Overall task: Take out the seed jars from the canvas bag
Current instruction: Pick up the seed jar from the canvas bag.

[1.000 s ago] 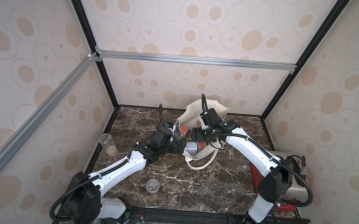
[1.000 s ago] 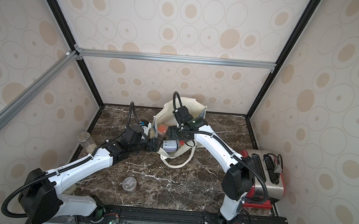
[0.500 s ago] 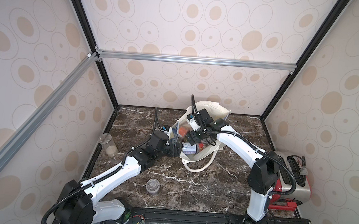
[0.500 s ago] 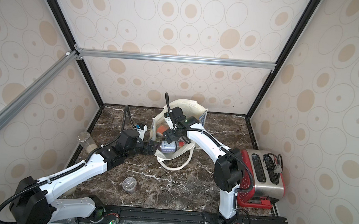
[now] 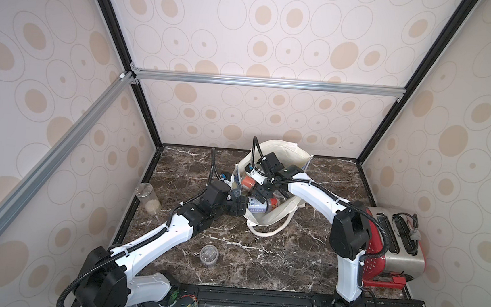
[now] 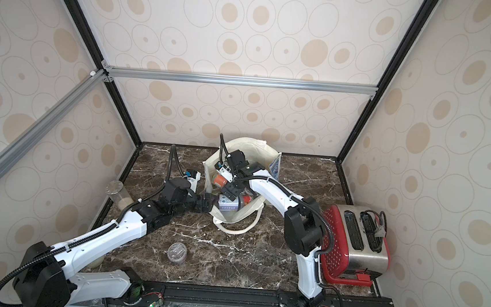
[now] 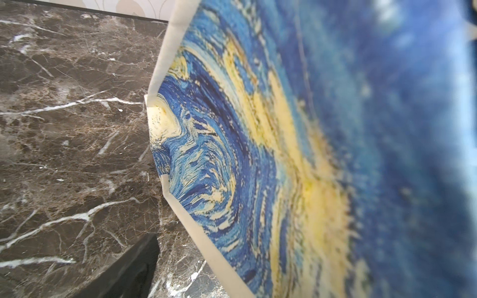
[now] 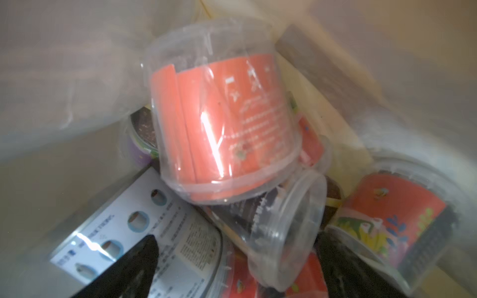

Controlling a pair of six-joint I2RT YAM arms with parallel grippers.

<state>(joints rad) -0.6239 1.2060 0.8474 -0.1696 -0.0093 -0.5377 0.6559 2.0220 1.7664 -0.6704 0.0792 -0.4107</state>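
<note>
Nearest the rail, one seed jar (image 5: 208, 255) is standing alone on the marble table (image 5: 274, 267), well apart from everything else. It is sitting exactly where it was a second ago, so the count outside the bag is not changing. At the left edge a tall clear cylinder (image 5: 148, 198) with beige grains is standing, not part of the job. At the right, the toaster (image 5: 393, 241) is now showing in full, because the right arm has been swinging its elbow in toward the middle and is no longer covering it. Mid-table, the left gripper (image 5: 238, 205) is sitting just beside the near-left corner of the canvas bag (image 5: 276, 219). The left wrist view is showing only one dark finger (image 7: 124, 271), with the bag's printed side (image 7: 258, 154) close alongside and no cloth pinched. I am reading its jaws as spread and empty, bracing rather than holding. Farther in, the right gripper (image 8: 237, 243) is reaching down into the bag's mouth, having shifted left and deeper. Its two fingers (image 8: 124, 273) are standing wide apart with nothing clamped, and a clear jar (image 8: 284, 227) is lying on its side just ahead, between them. Around it a red-labelled jar (image 8: 227, 123), a white-and-blue-labelled container (image 8: 144, 227) and another red jar with dark seeds (image 8: 402, 227) are piling against each other. Judgement: a fresh pick is being lined up, not completed. Nearly all the jars are remaining inside the bag, so the task is at an early stage.
</note>
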